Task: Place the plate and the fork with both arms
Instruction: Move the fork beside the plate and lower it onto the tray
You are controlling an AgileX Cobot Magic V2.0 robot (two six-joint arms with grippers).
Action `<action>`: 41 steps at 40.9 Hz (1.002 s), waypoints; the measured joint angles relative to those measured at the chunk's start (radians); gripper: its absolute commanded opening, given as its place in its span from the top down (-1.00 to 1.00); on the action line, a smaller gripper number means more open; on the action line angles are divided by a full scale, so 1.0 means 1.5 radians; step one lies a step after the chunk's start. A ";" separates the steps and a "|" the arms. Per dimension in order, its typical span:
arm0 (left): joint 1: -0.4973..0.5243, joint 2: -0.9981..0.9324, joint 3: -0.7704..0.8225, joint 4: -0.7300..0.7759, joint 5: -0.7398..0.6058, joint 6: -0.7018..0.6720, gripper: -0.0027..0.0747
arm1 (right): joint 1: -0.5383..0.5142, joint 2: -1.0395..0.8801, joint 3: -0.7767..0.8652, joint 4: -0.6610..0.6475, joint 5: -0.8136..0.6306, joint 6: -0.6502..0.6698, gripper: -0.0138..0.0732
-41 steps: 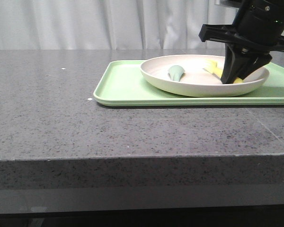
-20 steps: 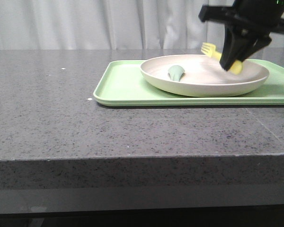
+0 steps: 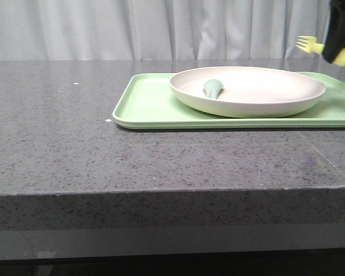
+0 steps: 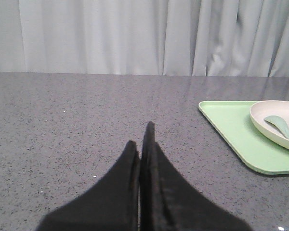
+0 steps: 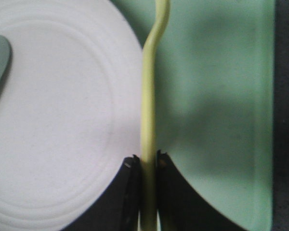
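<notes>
On the far left we see only bare grey table (image 3: 57,132) in the front view. Our left gripper (image 4: 141,139) does not show there at all. In its own wrist view its two black fingers are pressed together with nothing between them, and they hang over the bare table, well away from the tray.

Next comes the light green tray (image 3: 146,106). Its right end runs off the edge of the front view, so we cannot see where it stops. The big cream plate (image 3: 247,92) sits on the tray. Inside the plate, on its left side, lies a grey-green spoon (image 3: 213,88). We see only part of the spoon; the plate's rim hides the rest.

On the far right our right gripper (image 3: 340,34) is mostly cut off by the picture's edge. It is a dark shape up in the air, above the right end of the tray. It is clamped on the yellow fork (image 3: 310,44), whose tines stick out to the left. In the right wrist view the fork's handle (image 5: 149,125) sits tight between the two fingers, over the spot where the plate's rim meets the tray. The fork's tines are cut off there.
</notes>
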 measured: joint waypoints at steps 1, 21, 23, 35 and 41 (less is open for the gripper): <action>0.000 0.000 0.000 0.000 0.000 0.000 0.98 | -0.005 0.000 0.000 0.000 0.000 0.000 0.95; 0.000 0.000 0.000 0.000 0.000 0.000 0.98 | -0.030 0.015 0.085 0.000 -0.030 -0.024 0.95; 0.000 0.000 0.000 0.000 0.000 0.000 0.98 | -0.030 0.015 0.085 0.000 -0.038 -0.024 0.95; 0.000 0.000 0.000 0.000 0.000 0.000 0.98 | -0.030 0.015 0.085 0.000 -0.073 -0.041 0.95; 0.000 0.000 0.000 0.000 0.000 0.000 0.98 | -0.030 0.015 0.085 0.000 -0.081 -0.046 0.95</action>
